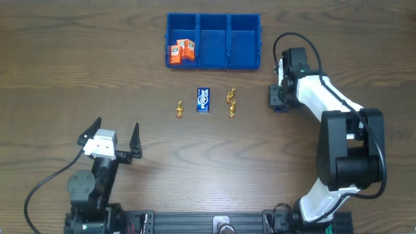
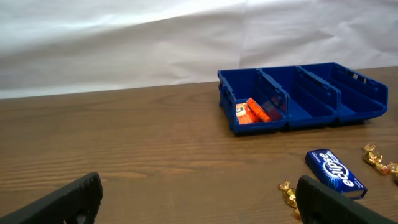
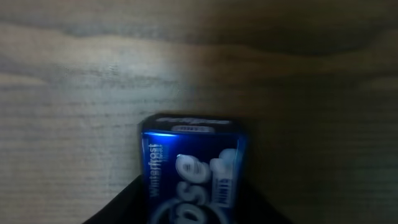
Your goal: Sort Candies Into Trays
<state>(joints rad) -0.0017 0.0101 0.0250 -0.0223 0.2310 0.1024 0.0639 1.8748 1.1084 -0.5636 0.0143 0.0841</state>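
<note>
Blue packs [image 1: 203,99] two, one tight in right hand [image 1: 279,104]; golds [image 1: 180,108] three; left hand [image 1: 117,122] apart.

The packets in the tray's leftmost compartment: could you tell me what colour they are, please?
The packets are orange, shown best in the top view.

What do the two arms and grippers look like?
The left arm has black joints, a white block at the wrist and a black cable looping from its base; the left gripper has two slim, pointed black fingers. The right arm has white shells between bulky black joints and a thin black cable arching over the wrist; the right gripper is black.
</note>
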